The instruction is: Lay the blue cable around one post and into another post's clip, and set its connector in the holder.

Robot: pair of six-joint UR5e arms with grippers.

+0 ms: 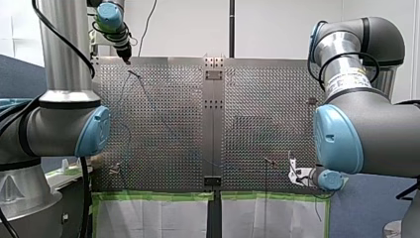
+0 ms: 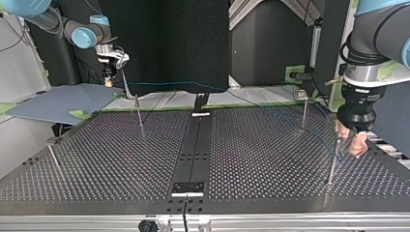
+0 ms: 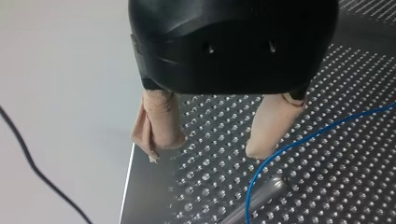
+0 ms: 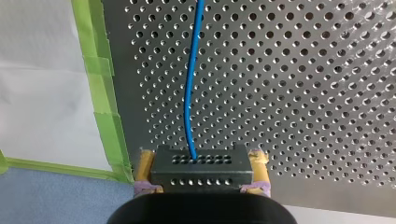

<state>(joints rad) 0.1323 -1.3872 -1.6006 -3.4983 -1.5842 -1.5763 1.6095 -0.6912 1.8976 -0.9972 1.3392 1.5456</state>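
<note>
In the right wrist view my right gripper (image 4: 201,159) is shut on a black perforated connector (image 4: 201,176), its yellow pads on both sides. The blue cable (image 4: 189,93) leaves the connector and runs ahead over the perforated plate. In the left wrist view my left gripper (image 3: 212,148) stands open, its beige pads apart, with the cable (image 3: 299,142) passing beside one finger and curving down by a metal post (image 3: 259,198). In the top view the left gripper (image 2: 352,142) hangs beside a post (image 2: 333,159) at the right. The right gripper (image 2: 109,81) is at the far left.
Thin posts (image 2: 139,113) (image 2: 303,108) (image 2: 53,154) stand on the perforated table (image 2: 121,164). A black centre strip carries small holders (image 2: 188,188) (image 2: 200,114). Green tape (image 4: 105,116) lines the plate's edge by my right gripper. In the front view both arms' big joints (image 1: 341,139) fill the sides.
</note>
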